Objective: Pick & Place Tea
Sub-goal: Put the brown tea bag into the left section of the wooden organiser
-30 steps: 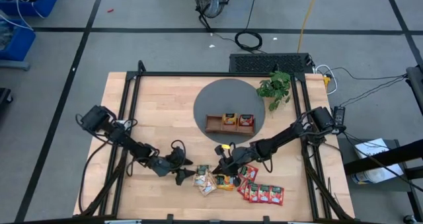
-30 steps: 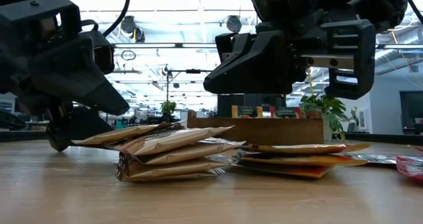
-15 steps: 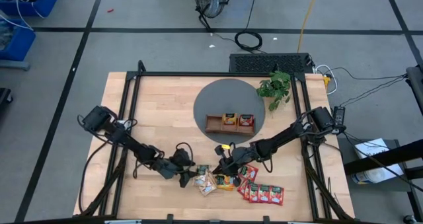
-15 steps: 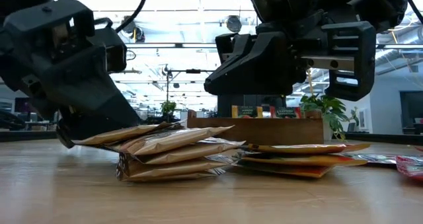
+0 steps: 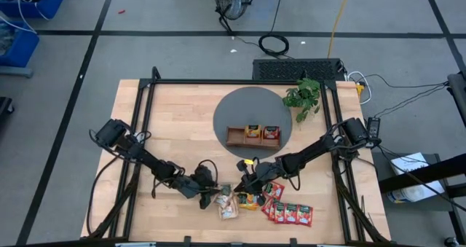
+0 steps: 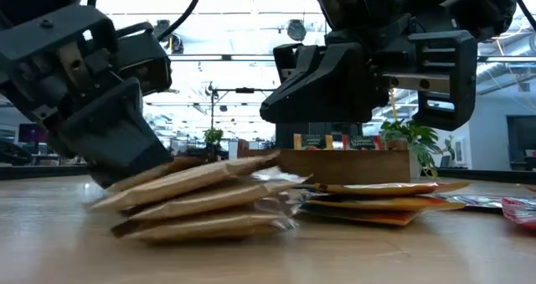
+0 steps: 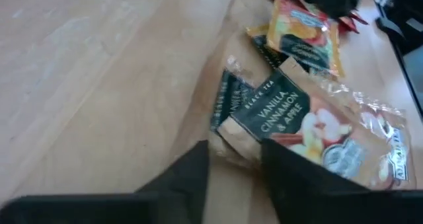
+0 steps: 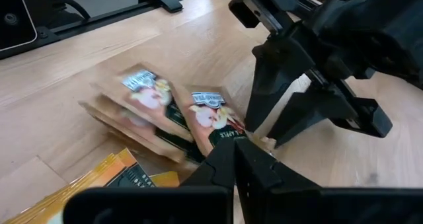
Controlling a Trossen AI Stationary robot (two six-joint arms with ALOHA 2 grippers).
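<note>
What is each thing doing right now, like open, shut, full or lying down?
Left gripper: fingers astride the pale vanilla-cinnamon tea sachets, closing.
Right gripper: shut, empty, above the orange sachets.
Red sachets: lying flat, untouched.
Brown wooden three-compartment tray: two compartments filled, one empty.
Green leafy plant: upright.

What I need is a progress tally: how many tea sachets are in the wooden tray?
2: an orange one in the tray's middle compartment, a red one in its right compartment. More could be hidden behind either.
</note>
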